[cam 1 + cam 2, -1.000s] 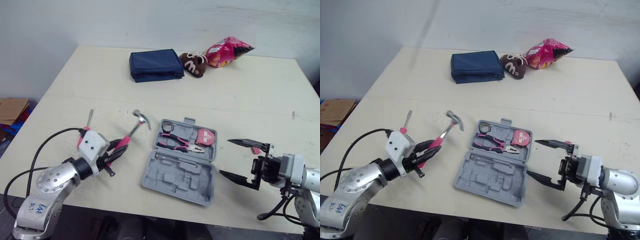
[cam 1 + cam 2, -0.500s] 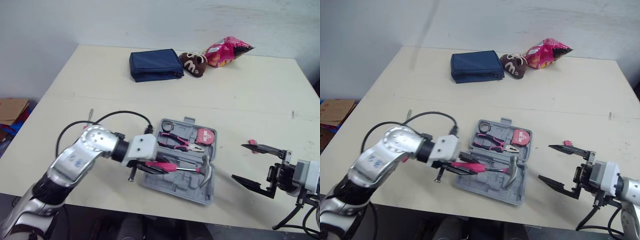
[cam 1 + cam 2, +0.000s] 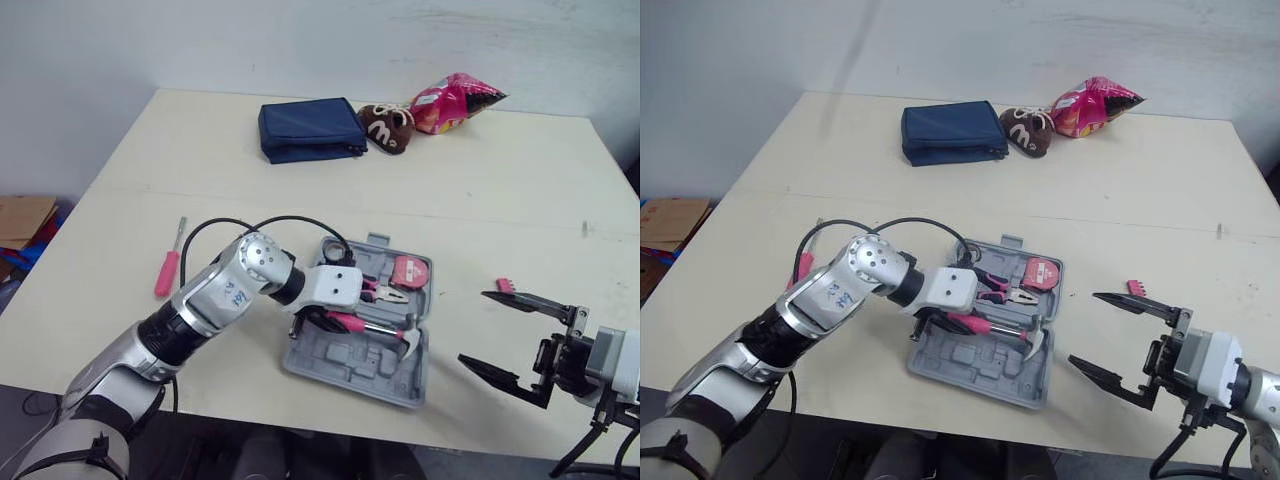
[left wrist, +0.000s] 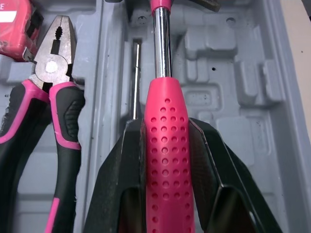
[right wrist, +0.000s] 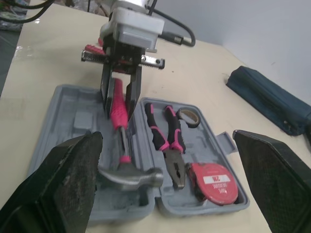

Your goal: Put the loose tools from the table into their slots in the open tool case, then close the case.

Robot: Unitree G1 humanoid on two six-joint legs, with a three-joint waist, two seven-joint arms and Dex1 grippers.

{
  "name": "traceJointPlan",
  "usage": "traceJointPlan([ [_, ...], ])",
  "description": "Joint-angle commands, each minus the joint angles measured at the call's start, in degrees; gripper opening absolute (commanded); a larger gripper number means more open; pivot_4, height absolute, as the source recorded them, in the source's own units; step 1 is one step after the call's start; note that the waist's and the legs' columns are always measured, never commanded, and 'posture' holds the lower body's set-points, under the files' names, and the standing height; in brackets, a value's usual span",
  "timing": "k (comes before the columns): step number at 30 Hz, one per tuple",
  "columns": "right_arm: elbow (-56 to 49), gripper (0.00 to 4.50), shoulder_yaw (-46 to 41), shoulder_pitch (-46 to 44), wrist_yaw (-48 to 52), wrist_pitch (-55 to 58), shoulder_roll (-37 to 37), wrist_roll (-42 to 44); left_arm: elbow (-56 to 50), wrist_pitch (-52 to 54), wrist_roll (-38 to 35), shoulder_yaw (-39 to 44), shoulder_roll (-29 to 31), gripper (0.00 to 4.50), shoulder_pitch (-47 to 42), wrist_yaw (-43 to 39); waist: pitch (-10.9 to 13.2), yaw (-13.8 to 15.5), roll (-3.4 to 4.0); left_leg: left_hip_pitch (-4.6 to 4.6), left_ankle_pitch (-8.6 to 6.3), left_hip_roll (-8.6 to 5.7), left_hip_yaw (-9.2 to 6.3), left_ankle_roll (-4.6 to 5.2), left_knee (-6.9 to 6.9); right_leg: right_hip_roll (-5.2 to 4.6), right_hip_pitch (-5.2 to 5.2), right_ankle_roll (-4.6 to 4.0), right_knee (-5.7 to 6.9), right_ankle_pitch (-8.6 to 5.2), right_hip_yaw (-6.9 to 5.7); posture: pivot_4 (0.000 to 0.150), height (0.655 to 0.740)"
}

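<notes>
Left hand (image 3: 328, 318) grips the hammer (image 3: 392, 331) by its pink handle, mid-frame, head at the open tool case's (image 3: 335, 368) right edge.

A cream desk (image 3: 520, 180) is seen. At upper centre, a navy pouch (image 3: 310, 130), a brown bag marked with an m (image 3: 388, 127) and a pink snack bag (image 3: 455, 100) are laid in a row. An open grey tool case (image 3: 350, 365) is set at lower centre, with a pink-handled screwdriver (image 3: 168, 265) at its left and a small pink piece (image 3: 505, 287) at its right.

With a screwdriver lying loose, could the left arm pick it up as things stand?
Probably not yet: the left tool is shut on the hammer over the case, though nothing blocks the screwdriver beside that arm.
</notes>
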Motion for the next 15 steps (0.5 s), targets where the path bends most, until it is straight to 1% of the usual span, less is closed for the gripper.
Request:
traceJointPlan([
  [1, -3.3, 4.5, -2.2, 0.6, -1.6, 0.9, -0.1, 0.8, -3.0, 1.1, -0.5, -0.2, -0.2, 0.57, 0.0, -1.9, 0.0, 0.0, 0.0, 0.0, 0.0, 0.0, 0.0, -0.01, 0.0, 0.0, 0.0, 0.0, 0.0, -0.01, 0.0, 0.15, 0.74],
  [10, -3.2, 4.5, -1.8, 0.5, -2.5, 0.9, 0.2, 0.3, -0.8, 4.5, 3.9, -1.7, -2.7, 0.57, -0.8, 1.4, 0.0, 0.1, -0.05, -0.01, 0.05, -0.09, -0.03, 0.09, 0.04, -0.07, 0.01, 0.03, 0.08, 0.0, 0.0, 0.15, 0.74],
  [15, -1.9, 4.5, -1.2, -0.4, -2.3, 0.4, 0.4, 0.0, -0.4, 3.9, 5.6, -3.3, -3.1, 0.57, -0.7, 0.9, 0.0, 0.0, -0.05, 0.0, 0.06, -0.09, -0.04, 0.09, 0.04, -0.07, 0.01, 0.03, 0.1, 0.0, 0.0, 0.15, 0.74],
])
